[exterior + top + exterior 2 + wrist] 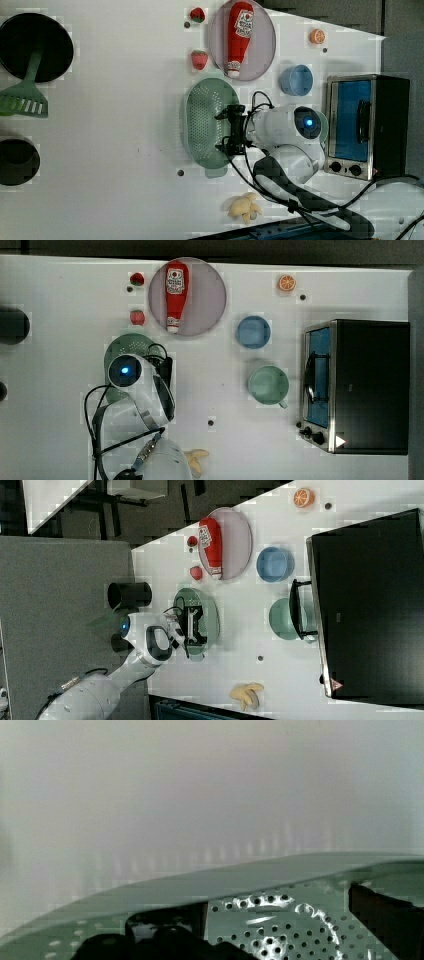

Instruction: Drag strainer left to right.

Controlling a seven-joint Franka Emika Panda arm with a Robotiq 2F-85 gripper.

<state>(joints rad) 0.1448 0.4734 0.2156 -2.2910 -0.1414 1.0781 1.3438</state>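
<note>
The pale mint-green strainer (202, 125) lies on the white table, just below the plate in the top view, where the arm's wrist covers much of the strainer (131, 342). My gripper (221, 131) reaches down into its bowl and is open, the two dark fingers spread wide apart over the perforated base. In the wrist view the fingers (165, 935) stand at either side inside the strainer (280, 935), with its rim curving just beyond them. The right view has the gripper (196, 625) inside the strainer (212, 612) as well.
A plate (210, 300) carrying a ketchup bottle (176, 292) sits behind the strainer, with strawberries (137, 317) beside it. On the top view's right stand a blue bowl (253, 332), a green mug (268, 385) and a toaster oven (357, 385). A banana (196, 460) lies near the arm's base.
</note>
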